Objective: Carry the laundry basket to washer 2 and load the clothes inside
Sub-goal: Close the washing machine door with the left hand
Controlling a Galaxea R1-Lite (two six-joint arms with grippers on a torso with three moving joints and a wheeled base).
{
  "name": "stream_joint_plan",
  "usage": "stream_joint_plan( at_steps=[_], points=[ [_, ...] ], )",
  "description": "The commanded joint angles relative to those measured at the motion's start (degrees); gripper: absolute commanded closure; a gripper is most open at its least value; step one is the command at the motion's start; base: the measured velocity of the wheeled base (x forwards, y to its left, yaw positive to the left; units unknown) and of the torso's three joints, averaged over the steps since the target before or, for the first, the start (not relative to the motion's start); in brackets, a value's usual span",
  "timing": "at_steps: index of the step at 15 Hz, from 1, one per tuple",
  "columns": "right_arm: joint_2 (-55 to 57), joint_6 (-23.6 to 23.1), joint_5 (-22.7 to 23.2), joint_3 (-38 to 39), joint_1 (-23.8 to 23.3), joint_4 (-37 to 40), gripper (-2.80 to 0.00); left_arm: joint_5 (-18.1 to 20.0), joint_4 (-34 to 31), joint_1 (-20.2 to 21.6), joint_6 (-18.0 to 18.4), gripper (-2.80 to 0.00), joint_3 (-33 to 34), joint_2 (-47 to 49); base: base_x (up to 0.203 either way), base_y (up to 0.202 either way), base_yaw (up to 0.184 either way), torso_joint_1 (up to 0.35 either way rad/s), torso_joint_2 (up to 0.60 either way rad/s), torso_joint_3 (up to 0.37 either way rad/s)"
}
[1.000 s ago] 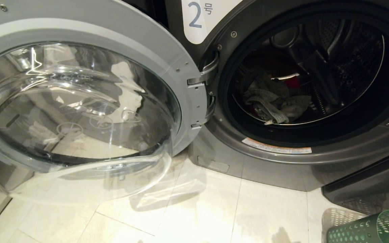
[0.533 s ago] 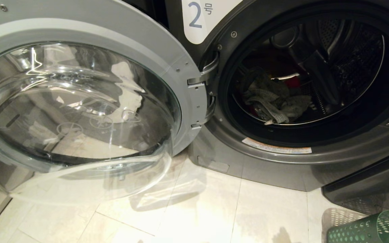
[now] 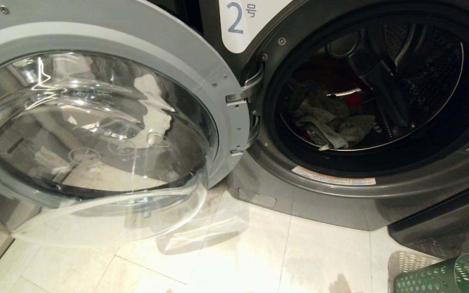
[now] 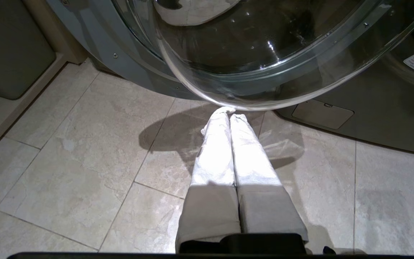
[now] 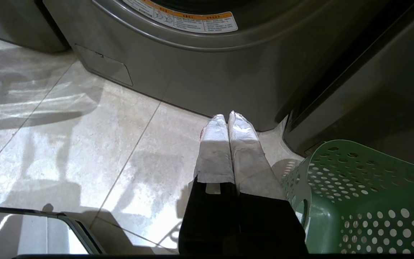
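Washer 2 [image 3: 340,203], dark grey with a white "2" label, stands with its round glass door [image 3: 96,134] swung wide to the left. In its drum lie the clothes [image 3: 332,122]: a grey patterned piece on top, with a bit of red cloth behind it. The green laundry basket [image 5: 365,201] stands on the floor at the lower right [image 3: 446,276], and the part of its inside that shows holds nothing. My left gripper [image 4: 229,114] hangs shut and empty over the tiles under the door's rim. My right gripper [image 5: 228,118] is shut and empty beside the basket.
Pale floor tiles [image 3: 238,260] spread before the washer. A second dark appliance [image 5: 372,90] stands to the right of washer 2, behind the basket. Grey cabinetry [image 4: 9,54] sits beyond the open door's left side.
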State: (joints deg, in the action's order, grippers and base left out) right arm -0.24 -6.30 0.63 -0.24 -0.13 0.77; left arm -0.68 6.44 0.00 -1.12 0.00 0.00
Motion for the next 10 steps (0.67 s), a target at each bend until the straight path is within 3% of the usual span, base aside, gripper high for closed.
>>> stream_joint_plan(
  at_steps=[1,10],
  points=[
    [0.24,0.23,-0.02,0.08,0.05,-0.34,0.00,-0.02,0.06,0.06,-0.02,0.00,2.29,0.00,0.000,0.000,0.000,0.000,0.00,0.000],
    [0.24,-0.20,0.16,0.23,0.02,-0.42,0.00,0.00,-0.03,0.08,0.00,0.00,2.29,0.00,0.000,0.000,0.000,0.000,0.00,0.000]
  ],
)
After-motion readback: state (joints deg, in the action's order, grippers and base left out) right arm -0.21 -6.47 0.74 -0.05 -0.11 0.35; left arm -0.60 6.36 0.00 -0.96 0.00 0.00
